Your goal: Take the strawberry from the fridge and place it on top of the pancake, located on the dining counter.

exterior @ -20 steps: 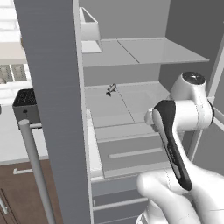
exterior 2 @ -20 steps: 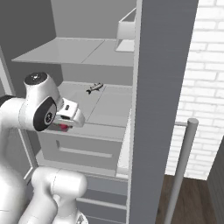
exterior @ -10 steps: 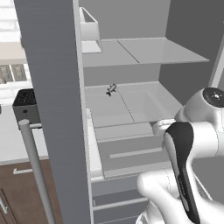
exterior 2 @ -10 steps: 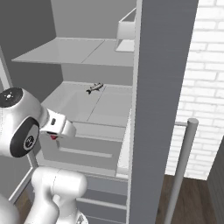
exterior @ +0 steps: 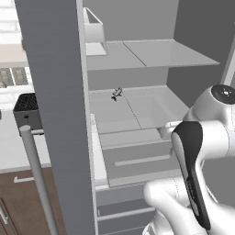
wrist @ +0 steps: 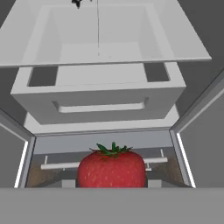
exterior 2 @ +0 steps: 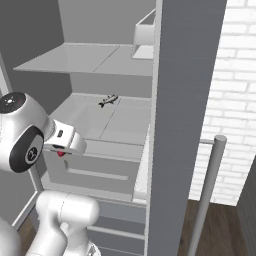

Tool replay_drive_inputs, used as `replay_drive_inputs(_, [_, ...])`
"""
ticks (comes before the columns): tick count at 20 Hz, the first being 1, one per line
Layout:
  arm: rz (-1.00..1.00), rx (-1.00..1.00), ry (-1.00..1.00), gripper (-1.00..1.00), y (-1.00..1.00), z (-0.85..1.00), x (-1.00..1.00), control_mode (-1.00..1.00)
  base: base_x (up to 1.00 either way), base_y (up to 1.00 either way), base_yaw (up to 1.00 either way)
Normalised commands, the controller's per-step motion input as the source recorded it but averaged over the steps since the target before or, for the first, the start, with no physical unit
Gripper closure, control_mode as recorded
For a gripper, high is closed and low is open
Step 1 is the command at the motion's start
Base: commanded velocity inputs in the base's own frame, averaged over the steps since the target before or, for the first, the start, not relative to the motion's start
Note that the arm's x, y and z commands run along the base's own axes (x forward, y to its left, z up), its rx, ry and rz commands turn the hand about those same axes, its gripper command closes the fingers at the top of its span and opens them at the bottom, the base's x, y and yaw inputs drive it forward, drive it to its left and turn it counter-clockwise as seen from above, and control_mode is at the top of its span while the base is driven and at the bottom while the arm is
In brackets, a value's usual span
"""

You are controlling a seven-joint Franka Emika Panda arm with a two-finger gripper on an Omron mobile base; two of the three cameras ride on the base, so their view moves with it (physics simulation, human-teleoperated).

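**Strawberry held at gripper, in front of the open fridge**

Gripper [exterior 2: 61,151]: seen in the right base view at the end of the white arm, in front of the lower part of the fridge interior. A small red object sits just under the white hand there. In the hand view the strawberry [wrist: 112,168] sits at the bottom centre, red with a green leafy cap pointing up, exactly between the fingertips. The fingertips themselves are just visible on either side of the berry. Finding: the fingers are closed narrowly on the strawberry.

Fridge [exterior: 59,92]: grey, doors open. The near door edge stands as a tall grey slab in both base views, with a long silver bar handle [exterior: 39,183] beside it. Inside are a flat upper shelf [exterior: 151,53], a lower shelf below it, and a pulled-out grey drawer [wrist: 98,103] with a horizontal grip slot. The hand view looks straight at this drawer front.

Other contents: a small dark object [exterior: 116,93] lies on the lower shelf toward the back; too small to identify. A white open-topped bin [exterior: 94,30] sits on the door side at upper-shelf level.

Surroundings: a white brick wall [exterior 2: 235,90] is to the right of the fridge.
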Motion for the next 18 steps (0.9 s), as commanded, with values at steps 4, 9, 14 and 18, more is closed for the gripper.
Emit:
replay_drive_inputs(4, [0.0, 0.0, 0.0, 1.0, 0.0, 0.0, 0.0, -1.0, 0.0, 0.0, 0.0])
replay_drive_inputs(9, [0.0, 0.0, 0.0, 1.0, 0.0, 0.0, 0.0, 1.0, -0.18, 0.0, 0.0])
replay_drive_inputs(14, [0.0, 0.0, 0.0, 1.0, 0.0, 0.0, 0.0, 1.0, -0.85, -0.03, 0.03])
replay_drive_inputs(18, [0.0, 0.0, 0.0, 1.0, 0.0, 0.0, 0.0, 1.0, -0.97, -0.25, 0.21])
